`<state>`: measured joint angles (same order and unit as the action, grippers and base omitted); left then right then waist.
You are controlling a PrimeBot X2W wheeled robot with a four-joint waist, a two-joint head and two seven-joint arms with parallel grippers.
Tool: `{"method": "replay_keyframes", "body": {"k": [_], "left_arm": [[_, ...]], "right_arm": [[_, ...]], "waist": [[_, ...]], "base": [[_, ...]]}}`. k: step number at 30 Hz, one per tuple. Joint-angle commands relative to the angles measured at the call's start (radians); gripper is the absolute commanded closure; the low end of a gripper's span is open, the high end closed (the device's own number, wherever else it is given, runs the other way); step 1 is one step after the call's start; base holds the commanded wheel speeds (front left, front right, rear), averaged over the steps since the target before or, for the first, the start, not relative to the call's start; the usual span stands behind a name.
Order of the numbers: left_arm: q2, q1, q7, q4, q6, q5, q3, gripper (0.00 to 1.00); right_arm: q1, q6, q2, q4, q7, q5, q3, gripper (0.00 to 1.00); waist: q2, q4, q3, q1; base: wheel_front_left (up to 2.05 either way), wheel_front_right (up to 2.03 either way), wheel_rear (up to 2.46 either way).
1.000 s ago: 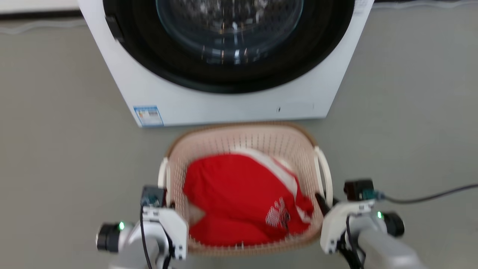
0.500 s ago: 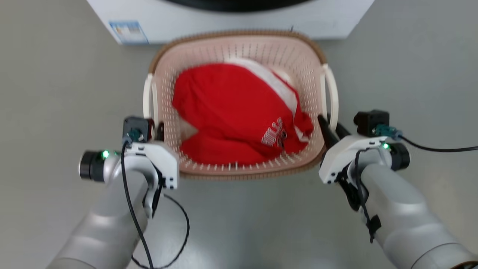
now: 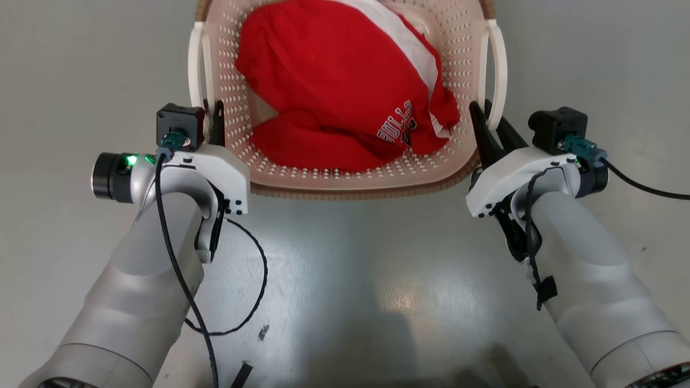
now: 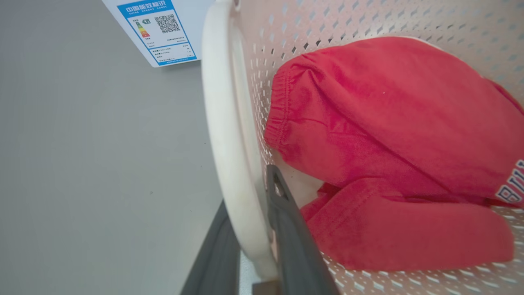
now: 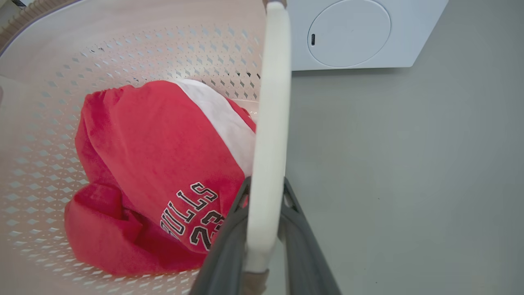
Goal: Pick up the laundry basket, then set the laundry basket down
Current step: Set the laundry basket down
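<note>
Nearest me, my two pale forearms run up from the bottom of the head view over a bare grey floor (image 3: 345,280). A loose black cable (image 3: 259,291) from my left arm loops on that floor, on the near side of the laundry basket (image 3: 345,171). Nothing lies between either arm and the basket.

The left gripper (image 4: 249,196) sits at the basket's near left corner. It is closed to the width of the white left handle (image 3: 195,70). One dark finger is wedged between the handle and the perforated wall, and the other presses the handle's outer face.

The right gripper (image 5: 266,182) mirrors this at the near right corner. Its two fingers pinch the lower end of the right handle (image 3: 498,64) from both sides, with no gap I can see.

So the basket hangs or stands squarely between my two grippers. I cannot tell whether its base is off the floor.

Inside the basket lies a crumpled red sports garment (image 3: 334,81) with a white panel and "BULLS 23" lettering. It fills most of the bottom and stays below the rim.

Just beyond the basket's far side stands the white washing machine (image 5: 348,37), which carries a blue energy label (image 4: 161,30).
</note>
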<state>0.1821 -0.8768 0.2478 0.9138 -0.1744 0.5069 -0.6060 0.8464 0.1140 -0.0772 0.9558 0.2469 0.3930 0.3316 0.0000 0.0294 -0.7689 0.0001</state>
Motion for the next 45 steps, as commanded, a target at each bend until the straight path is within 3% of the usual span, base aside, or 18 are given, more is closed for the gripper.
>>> {"method": "replay_keyframes", "body": {"k": [1, 19, 42, 43, 44, 45], "left_arm": [[0.023, -0.034, 0.014, -0.025, 0.009, -0.029, 0.032, 1.0], [-0.023, -0.085, 0.014, -0.05, 0.051, -0.2, 0.199, 1.0], [-0.062, -0.105, 0.014, -0.02, 0.093, -0.294, 0.321, 1.0], [-0.065, -0.106, 0.014, -0.011, 0.097, -0.293, 0.326, 1.0], [-0.066, -0.11, 0.014, -0.002, 0.1, -0.299, 0.325, 0.67], [-0.068, -0.115, 0.014, 0.003, 0.102, -0.303, 0.325, 0.21]], "right_arm": [[-0.007, 0.017, 0.027, -0.032, 0.015, -0.019, 0.017, 1.0], [0.05, 0.017, 0.027, -0.072, 0.015, -0.081, -0.073, 1.0], [0.074, 0.017, 0.027, -0.065, 0.015, -0.098, -0.109, 1.0], [0.076, 0.017, 0.027, -0.061, 0.015, -0.097, -0.115, 0.93], [0.078, 0.017, 0.027, -0.056, 0.015, -0.096, -0.121, 0.56], [0.082, 0.017, 0.027, -0.052, 0.015, -0.096, -0.125, 0.15]], "waist": [[0.0, -0.001, -0.032, 0.0], [0.0, 0.001, -0.168, 0.0], [0.0, 0.003, -0.216, 0.0], [0.0, 0.004, -0.22, 0.0], [0.0, 0.004, -0.224, 0.0], [0.0, 0.004, -0.231, 0.0]], "base": [[0.0, 0.0, 0.0], [0.0, 0.0, 0.0], [0.0, 0.0, 0.0], [0.0, 0.0, 0.0], [0.0, 0.0, 0.0], [0.0, 0.0, 0.0]]}}
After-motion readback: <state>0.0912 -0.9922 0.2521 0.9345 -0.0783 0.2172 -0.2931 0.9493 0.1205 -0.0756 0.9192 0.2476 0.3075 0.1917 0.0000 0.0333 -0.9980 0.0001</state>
